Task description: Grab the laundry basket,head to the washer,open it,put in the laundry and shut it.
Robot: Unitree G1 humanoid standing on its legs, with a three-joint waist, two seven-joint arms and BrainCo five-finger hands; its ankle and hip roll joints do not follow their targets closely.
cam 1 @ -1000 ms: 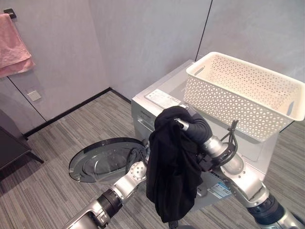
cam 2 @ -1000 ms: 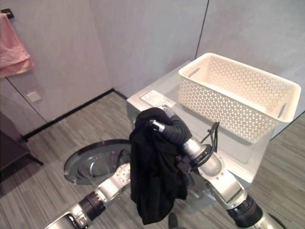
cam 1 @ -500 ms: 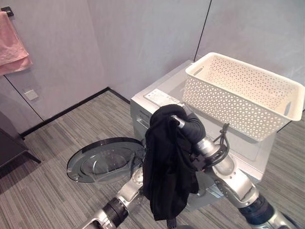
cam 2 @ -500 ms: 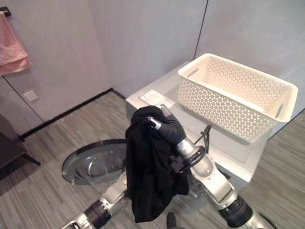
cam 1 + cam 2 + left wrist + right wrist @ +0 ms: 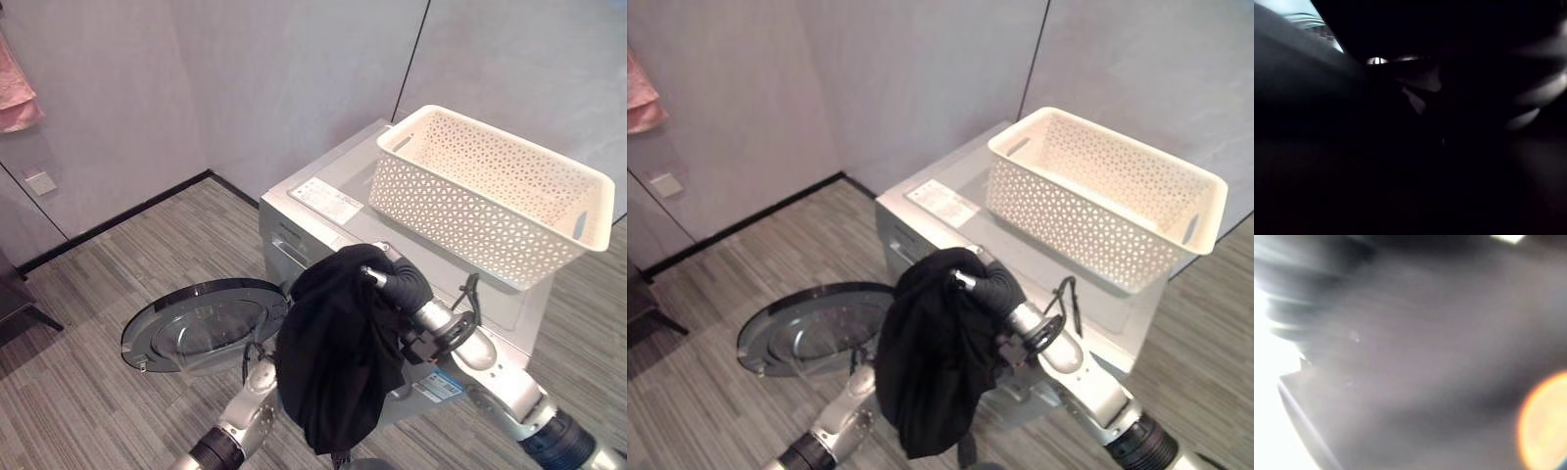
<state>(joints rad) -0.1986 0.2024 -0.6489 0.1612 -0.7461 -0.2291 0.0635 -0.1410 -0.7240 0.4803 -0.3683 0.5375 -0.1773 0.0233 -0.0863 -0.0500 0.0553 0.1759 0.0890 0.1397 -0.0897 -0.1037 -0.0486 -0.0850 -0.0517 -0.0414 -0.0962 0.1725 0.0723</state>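
Right hand (image 5: 390, 277): your fingers are buried in the black garment (image 5: 338, 362), so grip can't be told. Left hand is hidden behind it too. Washer (image 5: 323, 211) stands behind, basket (image 5: 490, 191) on top, door (image 5: 201, 323) swung open beside the hanging garment.

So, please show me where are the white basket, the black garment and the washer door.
white basket (image 5: 460, 211), left eye view, perforated front wall.
black garment (image 5: 338, 362), left eye view, hanging middle.
washer door (image 5: 196, 328), left eye view, glass centre.

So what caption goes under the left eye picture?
Robot hand holding black clothing by the washer, door open, basket on top.
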